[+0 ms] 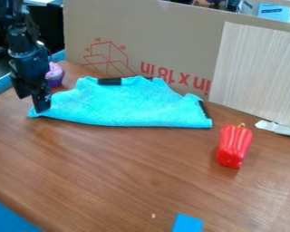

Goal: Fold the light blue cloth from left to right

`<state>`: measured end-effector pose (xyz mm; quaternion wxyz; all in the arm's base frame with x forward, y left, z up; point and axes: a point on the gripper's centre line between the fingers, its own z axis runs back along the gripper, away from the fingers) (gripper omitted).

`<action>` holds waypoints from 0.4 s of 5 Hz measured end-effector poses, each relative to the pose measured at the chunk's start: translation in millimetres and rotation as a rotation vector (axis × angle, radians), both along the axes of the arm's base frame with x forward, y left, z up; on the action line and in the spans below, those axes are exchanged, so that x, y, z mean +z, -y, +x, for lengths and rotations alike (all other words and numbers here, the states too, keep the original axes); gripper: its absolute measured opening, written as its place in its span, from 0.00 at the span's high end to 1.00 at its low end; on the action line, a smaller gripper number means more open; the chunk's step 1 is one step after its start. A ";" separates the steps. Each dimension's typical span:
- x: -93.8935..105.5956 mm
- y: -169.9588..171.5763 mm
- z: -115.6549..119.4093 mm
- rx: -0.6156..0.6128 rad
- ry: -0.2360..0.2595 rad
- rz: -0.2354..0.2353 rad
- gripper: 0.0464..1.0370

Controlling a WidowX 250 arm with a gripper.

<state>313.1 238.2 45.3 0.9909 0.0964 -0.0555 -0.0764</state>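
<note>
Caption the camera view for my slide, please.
Claw at one end of a turquoise cloth, purple-topped cupcake close behind, red pepper beyond the other end.

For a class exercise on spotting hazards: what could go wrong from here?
The black two-finger end effector is at the left corner of the rumpled turquoise cloth, so a sideways move might bunch it up. The purple toy cupcake sits close behind and could get knocked. If the cloth slid right, it might bump the shiny red toy pepper.
</note>
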 end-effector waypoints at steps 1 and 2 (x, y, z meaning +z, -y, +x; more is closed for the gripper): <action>-7.7 -6.2 0.0 0.018 -0.026 0.026 0.04; -12.0 -8.9 2.3 0.033 -0.037 0.017 0.07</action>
